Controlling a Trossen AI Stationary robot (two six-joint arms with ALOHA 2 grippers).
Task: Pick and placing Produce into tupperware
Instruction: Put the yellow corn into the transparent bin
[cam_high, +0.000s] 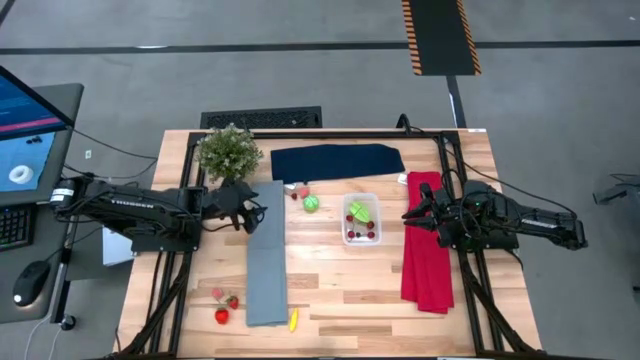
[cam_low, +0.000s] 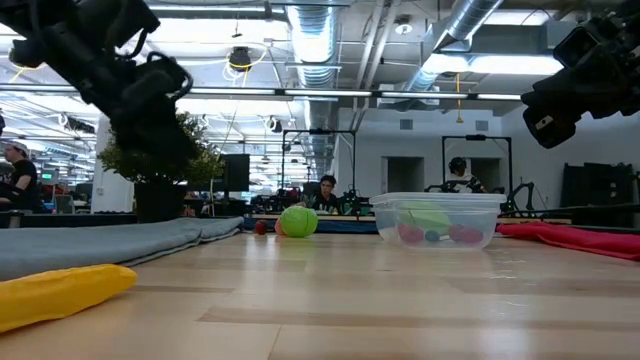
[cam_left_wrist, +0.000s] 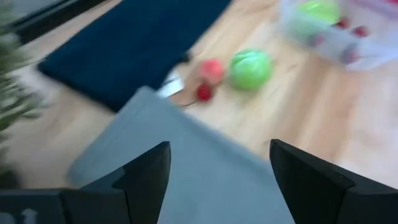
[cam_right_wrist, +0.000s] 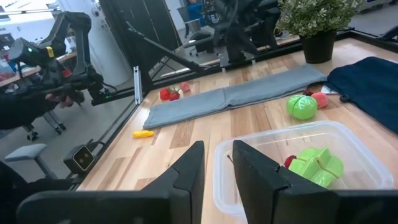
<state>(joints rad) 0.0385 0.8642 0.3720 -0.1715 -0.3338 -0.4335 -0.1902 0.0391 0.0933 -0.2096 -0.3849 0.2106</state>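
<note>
1. 1 clear tupperware (cam_high: 361, 221) sits mid-table, between the grey cloth (cam_high: 265, 255) and the red cloth (cam_high: 426, 243).
2. Inside the tub: 1 lime-green piece (cam_high: 360, 211) and about 4 small red pieces (cam_high: 362, 233); exact red count is hard to tell.
3. Loose produce left of the tub, by the navy cloth (cam_high: 337, 161): 1 round green piece (cam_high: 311, 204), 1 round pinkish-red piece (cam_left_wrist: 212, 70), 1 tiny cherry (cam_left_wrist: 203, 92).
4. Near-left corner: 3 red pieces (cam_high: 224, 304), left of the grey cloth.
5. 1 yellow piece (cam_high: 293, 320) lies at the near edge, just right of the grey cloth.
6. 3 cloths in all: grey, navy, red. 1 potted plant (cam_high: 228, 151) at far left.
7. Left gripper (cam_high: 256, 214) hovers over the grey cloth's far end, fingers wide apart, holding nothing.
8. Right gripper (cam_high: 409, 215) hangs just right of the tub, above the red cloth, fingers (cam_right_wrist: 188, 168) close together with a narrow gap, nothing in them.
</note>
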